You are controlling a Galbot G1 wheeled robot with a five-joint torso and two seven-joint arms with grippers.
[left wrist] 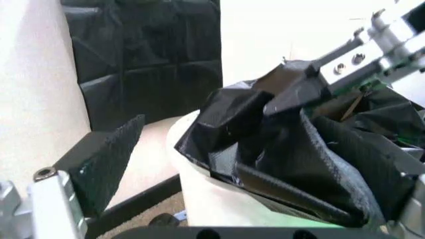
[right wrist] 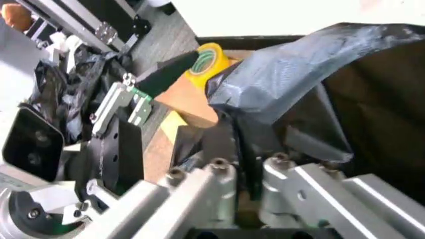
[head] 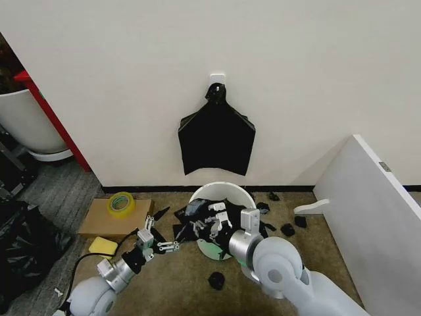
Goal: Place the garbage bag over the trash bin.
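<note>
Garbage bag [head: 191, 217] (right pincer [head: 220, 219] pinching) slumps across trash bin [head: 227, 191] rim.

Setting: bare indoor test or lab corner. Evidence: plain white wall [head: 131, 79] with black skirting; worn brown carpet floor [head: 184, 283]; bundle of black bags [head: 216, 137] hung from a wall hook; flat cardboard box [head: 105, 220] bearing a roll of yellow tape [head: 121, 203]; white board panel [head: 368, 210] leaning at the right; red-framed white container [head: 29, 122] at the left.
</note>
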